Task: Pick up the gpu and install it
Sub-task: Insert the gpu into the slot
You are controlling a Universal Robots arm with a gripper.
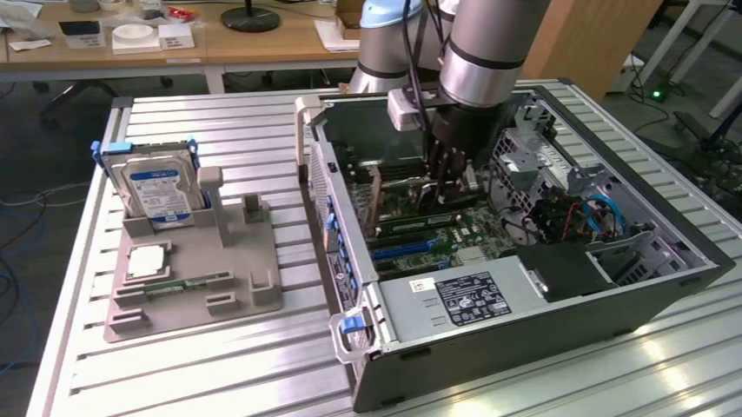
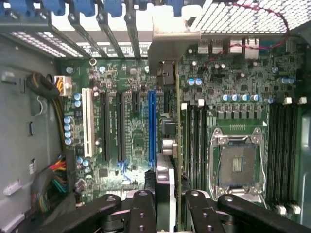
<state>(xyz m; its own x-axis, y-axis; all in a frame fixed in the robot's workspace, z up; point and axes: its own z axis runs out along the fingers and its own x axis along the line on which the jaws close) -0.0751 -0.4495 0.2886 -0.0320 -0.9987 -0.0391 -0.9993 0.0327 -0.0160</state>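
Ribbed aluminium table point(image 1: 174, 373) bears a boxy black case point(image 1: 522, 339) where the claw point(image 2: 168, 204) pinches the thin green gpu point(image 2: 171, 58) edge-on.

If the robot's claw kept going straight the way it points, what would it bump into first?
The gripper grips the gpu edge-on, so the card would arrive first and probably meet the motherboard, close beside the blue slot. Depth is hard to judge.

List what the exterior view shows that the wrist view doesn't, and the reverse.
Exterior adds: the arm, a hard drive standing in a grey holder beside the case, and the power supply. Wrist adds: the empty CPU socket. Both: the gripper shut on the gpu, above the motherboard.
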